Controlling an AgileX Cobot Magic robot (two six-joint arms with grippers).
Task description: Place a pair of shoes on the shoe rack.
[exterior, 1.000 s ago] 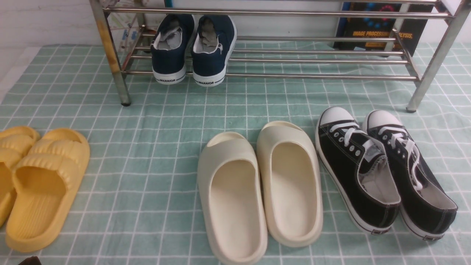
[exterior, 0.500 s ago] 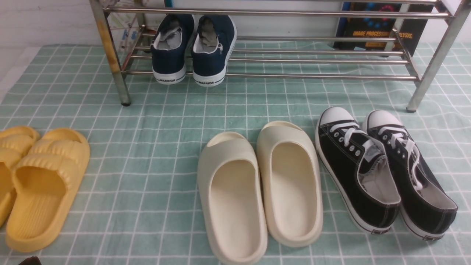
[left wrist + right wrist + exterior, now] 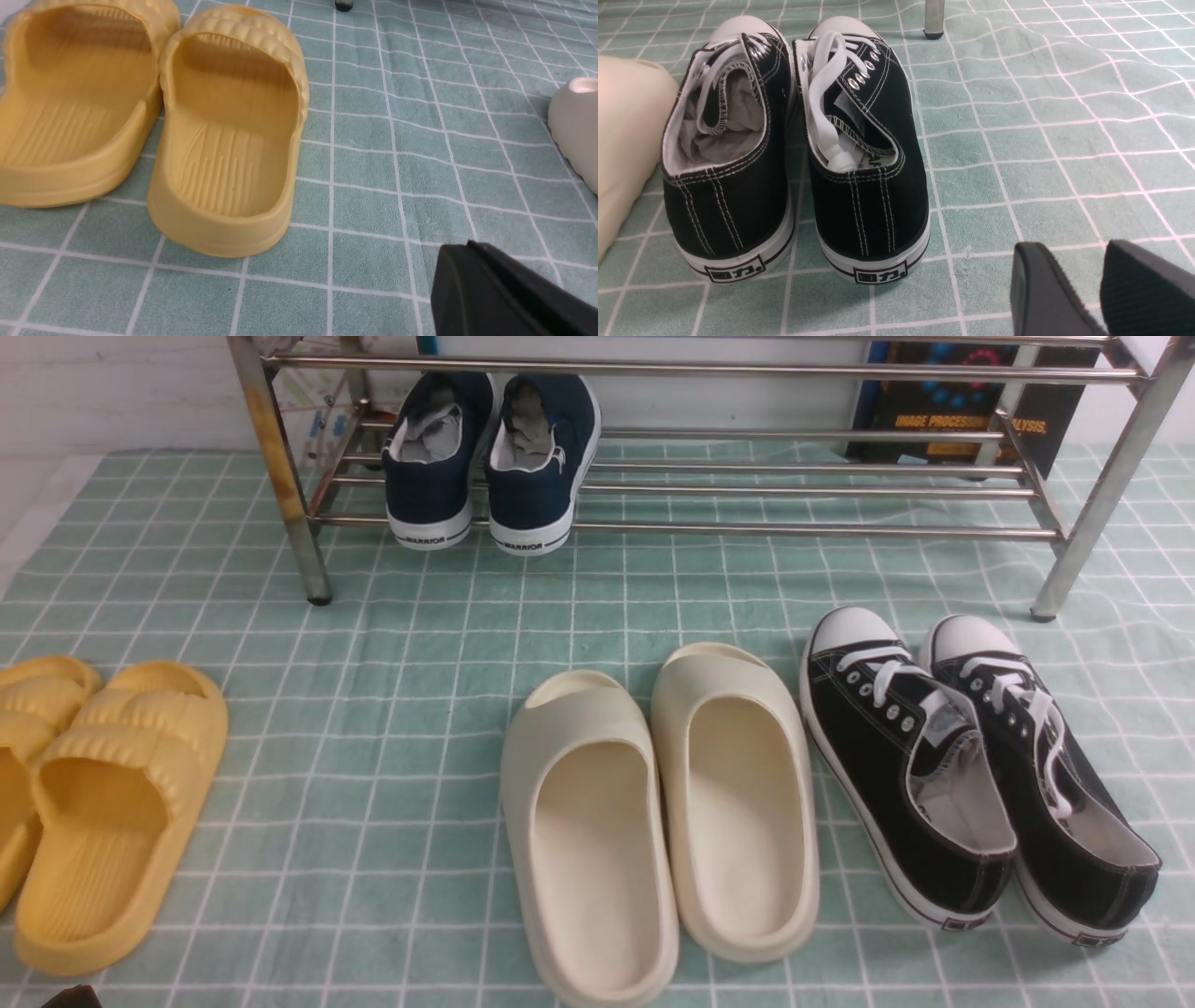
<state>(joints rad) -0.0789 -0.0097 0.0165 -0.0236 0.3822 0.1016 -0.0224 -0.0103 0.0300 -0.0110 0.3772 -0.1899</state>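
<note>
- Two grippers sit low at the bottom edges of their wrist views, neither holding anything. The left gripper (image 3: 504,289) shows as one dark mass at the lower right of its view, its jaws pressed together and empty.
- At the lower right of the right wrist view, the right gripper (image 3: 1099,289) shows two black fingers with a narrow gap between them; whether that counts as spread or nearly closed I cannot tell.
- Just ahead of the left gripper lie the yellow slides (image 3: 229,135) on the green checked cloth (image 3: 397,154); ahead of the right one stand the black lace-up sneakers (image 3: 866,163), heels toward the camera.
- In the front view's lower middle, the cream slides (image 3: 653,812) lie side by side.
- Farther out, at the upper left of the front view, the navy slip-on sneakers (image 3: 490,457) rest together on the lower bars of the steel shoe rack (image 3: 803,530), heels outward, near its rust-stained leg.
- Judgement: the placing step looks finished, with both arms pulled back clear of the rack.
- Next calls for little: keep both arms clear of the floor shoes, or confirm that both soles rest fully on the bars.
</note>
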